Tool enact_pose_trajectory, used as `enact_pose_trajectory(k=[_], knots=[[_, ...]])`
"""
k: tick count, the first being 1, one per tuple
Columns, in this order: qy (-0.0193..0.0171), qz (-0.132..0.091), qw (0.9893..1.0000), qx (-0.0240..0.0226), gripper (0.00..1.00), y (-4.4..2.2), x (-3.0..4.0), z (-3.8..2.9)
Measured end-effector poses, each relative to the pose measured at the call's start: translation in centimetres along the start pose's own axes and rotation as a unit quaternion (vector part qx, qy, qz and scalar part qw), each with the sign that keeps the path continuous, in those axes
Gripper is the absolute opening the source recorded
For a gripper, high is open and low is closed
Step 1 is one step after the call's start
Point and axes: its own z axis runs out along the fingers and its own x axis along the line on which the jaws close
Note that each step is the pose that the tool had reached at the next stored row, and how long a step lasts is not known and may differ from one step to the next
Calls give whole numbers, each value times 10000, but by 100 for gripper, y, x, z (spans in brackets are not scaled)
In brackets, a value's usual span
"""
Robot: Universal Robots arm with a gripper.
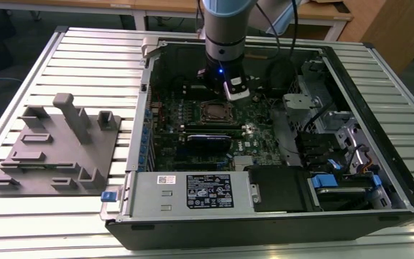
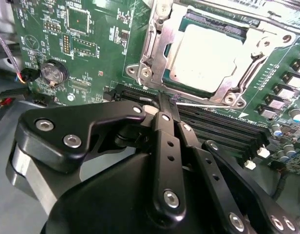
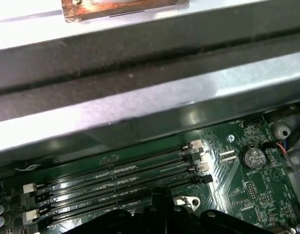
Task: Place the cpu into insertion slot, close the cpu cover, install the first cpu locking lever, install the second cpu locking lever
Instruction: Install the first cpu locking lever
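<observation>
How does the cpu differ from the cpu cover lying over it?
The cpu is a solid flat square; the cpu cover is a frame with a square window. The cover is larger and rims the cpu, which shows through the window. The cpu's top is dull; the cover glints more. Both are silver metal and lie flat on the green motherboard.

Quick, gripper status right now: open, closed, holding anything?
Gripper: closed, fingertips together at the edge of the cpu cover; whether they pinch anything cannot be told.

Lab/workshop: slatted alu bench (image 1: 92,59), open PC case (image 1: 264,233)
</observation>
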Motion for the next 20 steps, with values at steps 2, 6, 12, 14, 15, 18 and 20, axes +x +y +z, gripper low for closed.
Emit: enact_pose_trajectory(k=[2,6,12,14,15,18,20], knots=[[-8,10,10000,20,10,5,0,-14],[-22,29,10000,47,10,18,-1,-47],[-38,47,10000,53,10,31,7,-89],[-40,49,10000,52,10,35,7,-108],[-41,51,10000,52,10,38,7,-121],[-44,55,10000,52,10,47,7,-162],[-47,58,10000,52,10,53,7,-188]])
